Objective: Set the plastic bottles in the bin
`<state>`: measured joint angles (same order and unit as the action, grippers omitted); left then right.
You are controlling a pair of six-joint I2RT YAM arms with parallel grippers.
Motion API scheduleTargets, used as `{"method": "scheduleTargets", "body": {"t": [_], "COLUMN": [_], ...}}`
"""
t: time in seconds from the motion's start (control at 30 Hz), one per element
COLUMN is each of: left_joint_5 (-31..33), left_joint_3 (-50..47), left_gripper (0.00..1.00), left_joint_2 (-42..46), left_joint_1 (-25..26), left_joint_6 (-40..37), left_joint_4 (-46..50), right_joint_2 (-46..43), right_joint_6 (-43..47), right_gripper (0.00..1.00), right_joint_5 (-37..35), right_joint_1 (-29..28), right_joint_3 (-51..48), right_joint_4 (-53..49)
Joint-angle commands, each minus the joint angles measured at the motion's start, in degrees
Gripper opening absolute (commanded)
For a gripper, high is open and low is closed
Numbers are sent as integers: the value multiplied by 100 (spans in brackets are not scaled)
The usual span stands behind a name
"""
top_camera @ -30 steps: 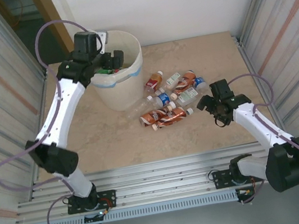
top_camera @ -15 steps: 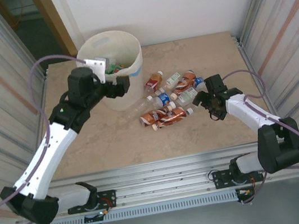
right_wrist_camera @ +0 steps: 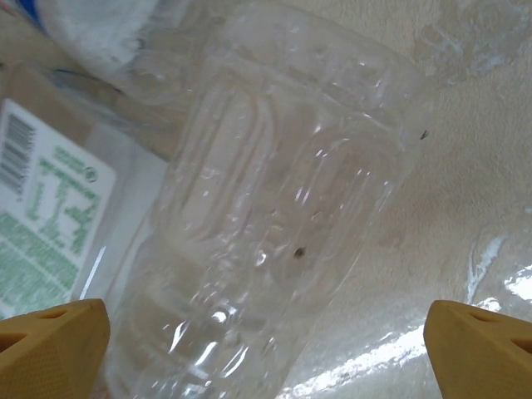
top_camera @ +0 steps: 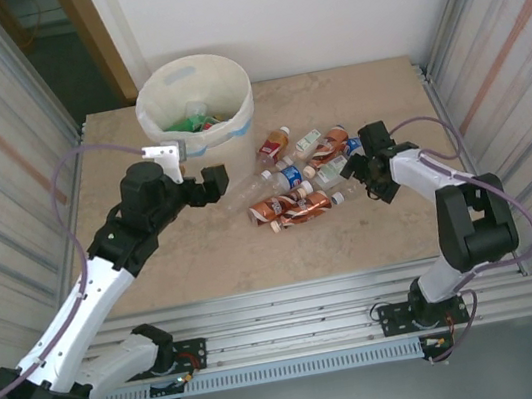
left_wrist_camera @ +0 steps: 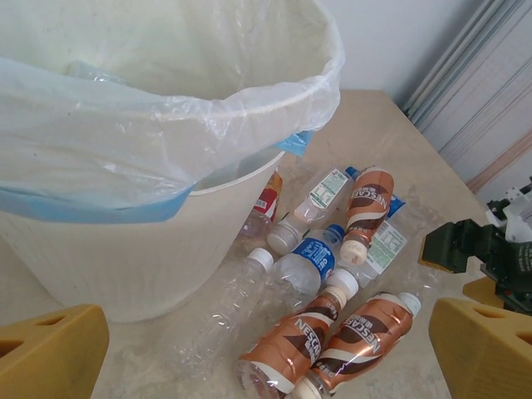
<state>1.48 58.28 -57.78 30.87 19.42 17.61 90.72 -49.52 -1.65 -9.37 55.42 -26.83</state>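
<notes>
Several plastic bottles (top_camera: 298,179) lie in a heap on the table right of the bin (top_camera: 240,112), a cream bucket with a pale liner and blue tape; a few more bottles (top_camera: 195,122) rest inside it. My left gripper (top_camera: 209,183) hovers open and empty between the bin and the heap. Its wrist view shows the bin wall (left_wrist_camera: 125,258), a clear bottle (left_wrist_camera: 224,307), a blue-labelled one (left_wrist_camera: 312,258) and three brown ones (left_wrist_camera: 332,341). My right gripper (top_camera: 356,177) is at the heap's right edge, open, its fingers wide on either side of a clear ribbed bottle (right_wrist_camera: 274,208) lying on the table.
Corrugated metal walls (top_camera: 494,42) close in both sides, and a white wall stands behind the bin. Bare tabletop (top_camera: 205,260) stretches in front of the heap. A green-and-white labelled bottle (right_wrist_camera: 50,233) lies just left of the clear one.
My left arm has drawn back from over the bin and come down beside it, facing the heap. My right gripper has pushed in to the heap's right edge, around the clear bottle.
</notes>
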Motion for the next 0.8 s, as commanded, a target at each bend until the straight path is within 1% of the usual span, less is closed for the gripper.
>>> {"method": "scheduleTargets", "body": {"t": [0.0, 0.27, 0.53, 0.67, 0.77], "left_joint_5": [3, -108, 65, 162, 351], "left_joint_3": [-106, -98, 74, -22, -90], "left_gripper": [99, 99, 99, 99, 99], "left_joint_2": [93, -135, -353, -340, -318], "left_joint_1": [20, 17, 16, 16, 17], "left_joint_6": [242, 334, 413, 535, 596], "left_joint_4": [-287, -372, -214, -240, -240], "right_joint_2": [233, 461, 480, 403, 360], "right_joint_6": [-47, -32, -47, -38, -1], "right_gripper": [94, 89, 87, 87, 87], "right_joint_5": [168, 286, 288, 222, 171], "right_joint_1": [62, 102, 97, 86, 66], "right_joint_3": [147, 97, -44, -226, -286], "right_joint_4": [67, 169, -82, -125, -180]}}
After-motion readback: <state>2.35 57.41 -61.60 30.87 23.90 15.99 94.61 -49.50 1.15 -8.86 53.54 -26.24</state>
